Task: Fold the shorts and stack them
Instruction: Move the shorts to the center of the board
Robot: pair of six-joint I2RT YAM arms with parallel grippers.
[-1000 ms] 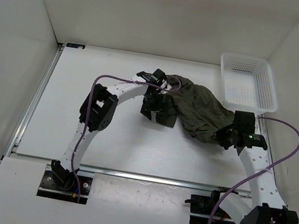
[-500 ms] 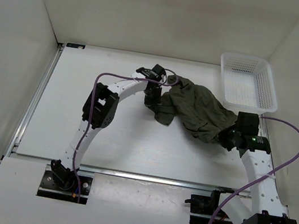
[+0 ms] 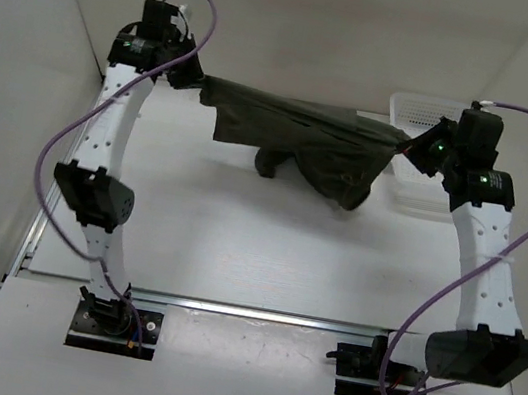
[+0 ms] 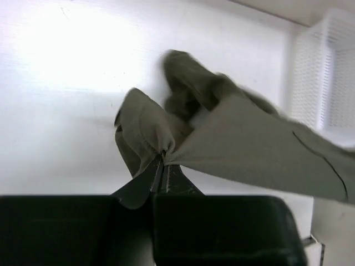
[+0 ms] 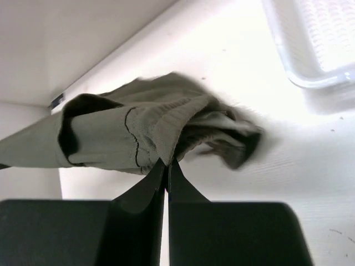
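The shorts [image 3: 304,138] are held up in the air, stretched sideways between the two grippers over the far half of the table [image 3: 234,253]. One end of the cloth is clamped by the left gripper [image 3: 194,84] at the far left. The other end is clamped by the right gripper [image 3: 409,146], just in front of the basket [image 3: 441,111].

From above, both sets of fingertips show at the ends of the cloth. The grips are also seen in the wrist views, where each pair of fingers is pressed together with a pinch of cloth between the tips. The fingers' lower parts are cut off by the dark gripper bodies filling the bottom of those views.

The middle of the shorts sags in loose folds. A dark mass is seen under the sag, and this is hanging cloth; it cannot be told whether the lowest fold touches the table. Waistband and legs cannot be told apart with certainty.

The basket's near left part is covered by the shorts and the right arm. In both wrist views it is blurred and cut off by the frame edge.
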